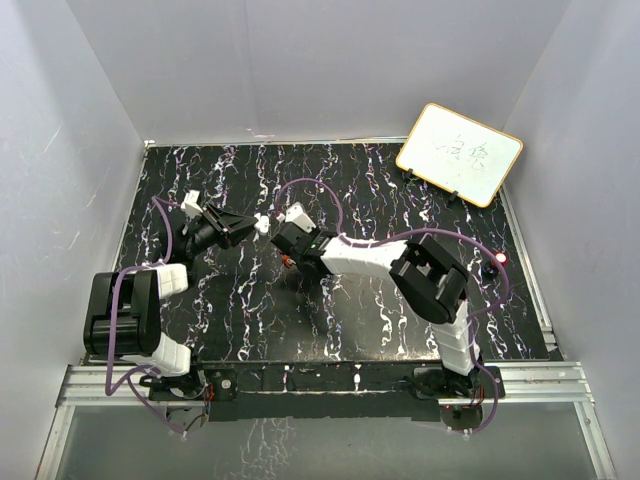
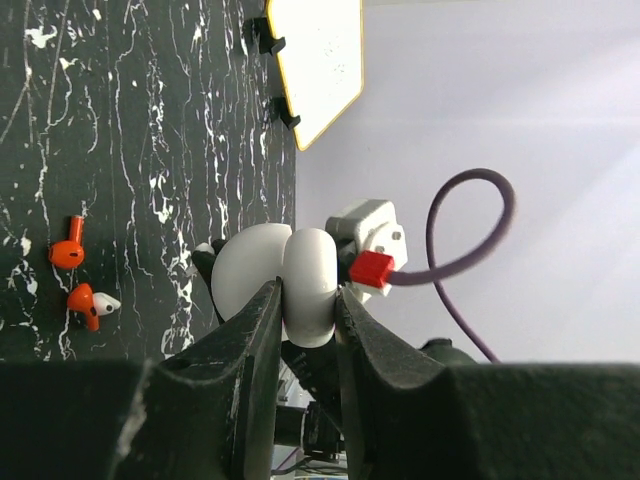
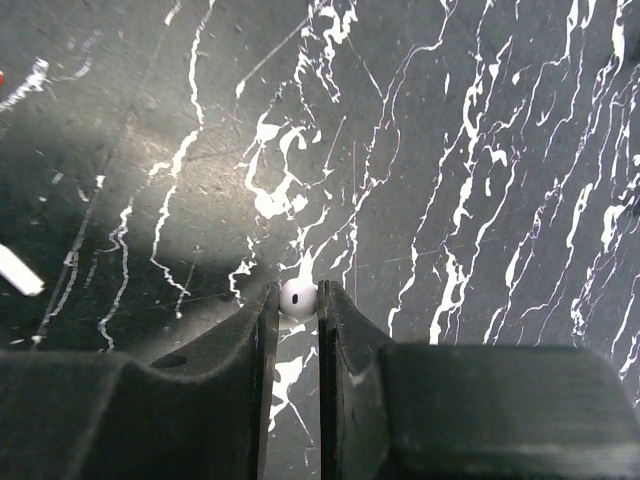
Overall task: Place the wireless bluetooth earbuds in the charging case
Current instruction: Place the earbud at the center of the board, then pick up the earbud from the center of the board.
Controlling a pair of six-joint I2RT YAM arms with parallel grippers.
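Observation:
My left gripper [image 2: 305,292] is shut on the white charging case [image 2: 305,262], which shows two rounded halves and is held above the table. In the top view the case [image 1: 262,222] sits at the tip of the left gripper [image 1: 249,225]. My right gripper [image 3: 298,300] is shut on a white earbud [image 3: 298,296], held above the table. In the top view the right gripper [image 1: 285,250] is just right of the case. Two red earbuds [image 2: 66,252] [image 2: 86,301] lie on the table; the nearer one has a white tip.
The table top is black marble [image 1: 360,320]. A whiteboard [image 1: 460,152] leans at the back right and also shows in the left wrist view [image 2: 315,60]. A white stick-like piece [image 3: 20,272] lies at the left of the right wrist view. Purple cables [image 1: 330,200] loop over the arms.

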